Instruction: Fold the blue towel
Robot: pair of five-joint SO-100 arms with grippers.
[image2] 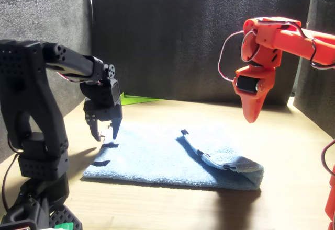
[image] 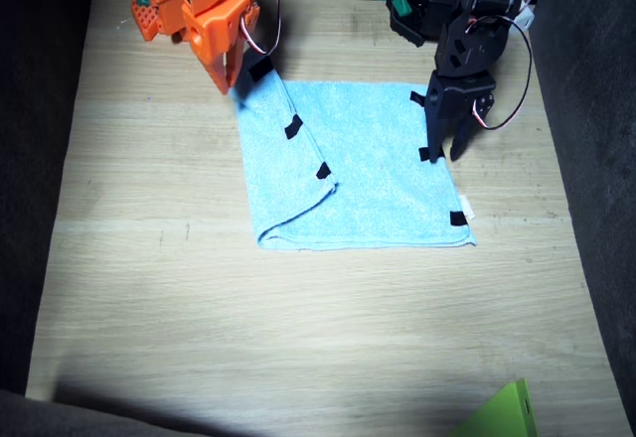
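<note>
The blue towel (image: 378, 164) lies flat on the wooden table, with its edge on the right arm's side folded over into a narrow flap (image: 298, 159) that carries black tape marks. My right gripper (image: 227, 77), orange, hangs shut and empty above the towel's far corner, clear of the cloth in the front view (image2: 251, 114). My left gripper (image: 447, 149), black, points down at the opposite short edge next to a tape mark. Its fingers stand apart just above the cloth (image2: 104, 132), with nothing between them. A small white tag (image: 465, 205) sticks out near that edge.
A bright green pointed flat piece (image: 502, 415) lies at the table's near edge in the fixed view and shows behind the left arm in the front view (image2: 138, 99). Dark walls surround the table (image: 298, 338). Both arm bases stand at the far edge.
</note>
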